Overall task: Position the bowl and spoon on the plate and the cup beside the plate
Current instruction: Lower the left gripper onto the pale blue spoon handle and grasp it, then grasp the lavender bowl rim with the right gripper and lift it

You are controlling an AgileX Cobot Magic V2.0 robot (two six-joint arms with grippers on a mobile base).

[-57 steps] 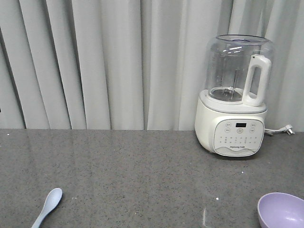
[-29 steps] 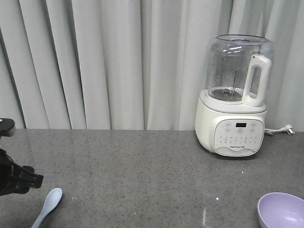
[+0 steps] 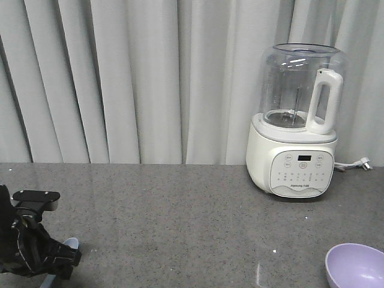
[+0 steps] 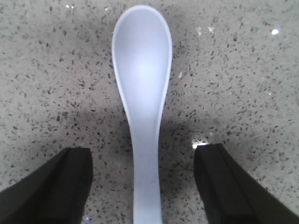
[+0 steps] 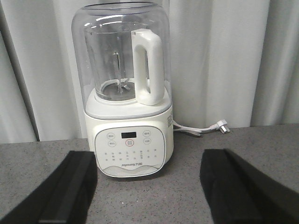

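The left gripper [image 4: 141, 156] hangs close over the grey speckled stone countertop [image 3: 180, 210] with its jaws spread wide. Its two black fingers [image 4: 56, 186] stand on either side of the handle of the small pale blue plastic spoon [image 4: 142, 70] without touching it, so it grips nothing. The spoon lies flat with its hollow upward, the rounded scoop pointing away from the wrist camera and the handle running back between the fingers. In the front view the black left arm covers nearly all of the spoon, leaving only the tip of the scoop and a lower piece of the handle in sight. This spot is far to the left of the white blender with a clear jug [image 3: 297, 120] and nearer the front of the countertop than it. The right gripper [image 5: 148, 161] is likewise wide open and empty, looking straight at the blender's control panel, with one black finger showing at each side of the blender's base. The small round lavender-purple plastic bowl [image 3: 357, 265] sits upright in front of the blender and a little to its right, well apart from it, and is cut by the lower edge of the front view. A white cord with a plug [image 3: 359, 162] lies just to the right of the blender's base, and pale grey pleated curtains [image 3: 120, 78] hang behind the blender
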